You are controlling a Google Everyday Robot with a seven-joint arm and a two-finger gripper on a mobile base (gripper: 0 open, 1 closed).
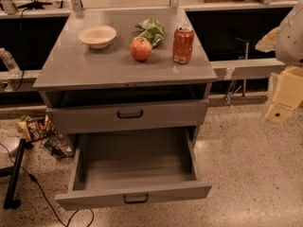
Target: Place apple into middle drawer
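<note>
The apple (140,49), red with orange-yellow patches, sits on the grey cabinet top (94,67), between a bowl and a soda can. The middle drawer (135,193), grey with a black bar handle, is pulled wide open below and its inside is empty. The matching drawer front (130,113) above it is closed. My gripper (280,109), pale yellow under a white arm, hangs at the far right edge of the camera view. It is well right of the cabinet, higher than the cabinet top, and holds nothing that I can see.
A cream bowl (97,36), a green crumpled bag (152,30) and a red soda can (183,44) share the cabinet top. Snack packets (35,127) and a black cable (42,193) lie on the floor at the left. A speckled floor (251,174) spreads right of the drawer.
</note>
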